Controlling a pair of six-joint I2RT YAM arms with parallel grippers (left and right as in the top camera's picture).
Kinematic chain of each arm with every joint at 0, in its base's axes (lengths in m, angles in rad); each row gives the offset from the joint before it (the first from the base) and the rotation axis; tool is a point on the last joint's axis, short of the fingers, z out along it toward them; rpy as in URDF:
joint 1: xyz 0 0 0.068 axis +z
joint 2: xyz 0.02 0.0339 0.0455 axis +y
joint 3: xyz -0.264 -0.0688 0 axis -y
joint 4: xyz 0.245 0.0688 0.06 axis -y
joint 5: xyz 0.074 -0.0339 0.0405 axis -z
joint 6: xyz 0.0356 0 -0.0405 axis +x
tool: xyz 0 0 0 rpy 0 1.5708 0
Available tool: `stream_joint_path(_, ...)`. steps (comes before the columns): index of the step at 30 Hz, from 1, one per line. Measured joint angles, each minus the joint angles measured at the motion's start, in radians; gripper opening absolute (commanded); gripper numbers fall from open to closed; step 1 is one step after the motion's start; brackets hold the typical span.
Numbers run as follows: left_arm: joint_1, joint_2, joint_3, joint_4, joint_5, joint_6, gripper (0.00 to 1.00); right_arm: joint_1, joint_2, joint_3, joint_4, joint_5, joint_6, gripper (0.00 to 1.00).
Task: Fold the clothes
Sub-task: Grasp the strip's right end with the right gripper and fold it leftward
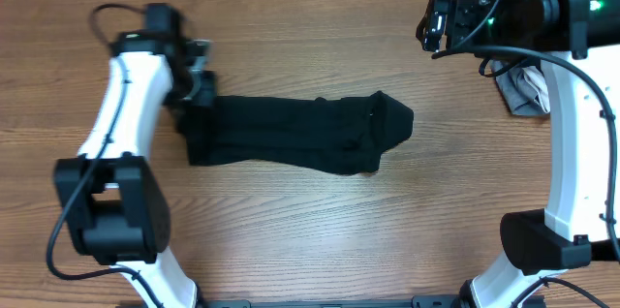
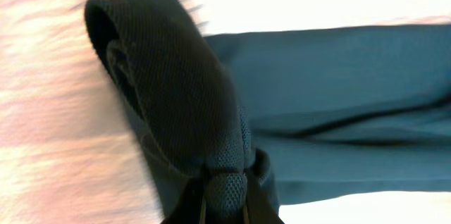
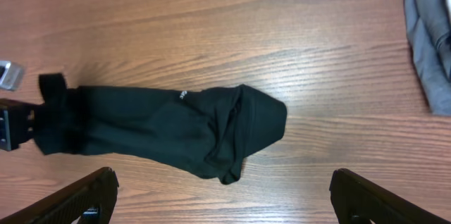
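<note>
Overhead, clothes (image 1: 291, 134): one black garment lying flat in a long band across the middle of the table (image 1: 320, 240), running left to right, with the right end rounded and bunched.
Overhead, left gripper (image 1: 199, 90): down at the garment's far-left corner, touching the cloth. From this view I cannot tell how its jaws stand.
Overhead, right gripper (image 1: 436, 29): at the far right, well apart from the garment, with nothing in it.
Overhead, bundle (image 1: 523, 90): grey cloth at the right edge, partly behind the right arm.
Left wrist, left gripper: jaws pressed together, pinching a fold of the black cloth. The fold rises from the pinch in a rounded loop.
Left wrist, clothes: the rest stretches off to the right over a blurred, washed-out table.
Right wrist, fingers (image 3: 77, 199): spread wide at the lower corners, holding nothing, with bare wood between them.
Right wrist, clothes: lying beyond the fingers, with a small white mark (image 3: 180, 94) on the far edge. The left end is lifted where the other gripper holds it.
Right wrist, bundle: in the far-right corner, apart from the garment.
</note>
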Motion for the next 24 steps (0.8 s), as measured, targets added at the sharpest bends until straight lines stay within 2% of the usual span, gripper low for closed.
stream_joint_path(2,-0.068,0.000,0.000,0.017,-0.002,0.000,0.15,0.000,0.000,-0.026,0.006,0.000,0.000,1.00)
stream_joint_path(4,-0.129,0.000,0.000,0.034,-0.003,0.004,0.50,0.000,0.000,-0.043,0.009,0.000,0.000,1.00)
stream_joint_path(6,-0.179,0.003,0.000,0.049,-0.007,0.015,1.00,0.000,0.000,-0.058,0.013,0.000,0.000,1.00)
stream_joint_path(11,-0.264,0.046,0.003,0.056,-0.060,0.014,1.00,0.000,0.000,-0.095,0.023,0.000,0.001,1.00)
stream_joint_path(16,-0.267,0.075,0.004,0.023,-0.122,-0.006,1.00,0.000,0.000,-0.188,0.060,0.000,0.008,1.00)
stream_joint_path(24,-0.180,0.075,0.186,-0.167,-0.150,-0.013,1.00,0.000,0.004,-0.542,0.208,0.000,0.019,1.00)
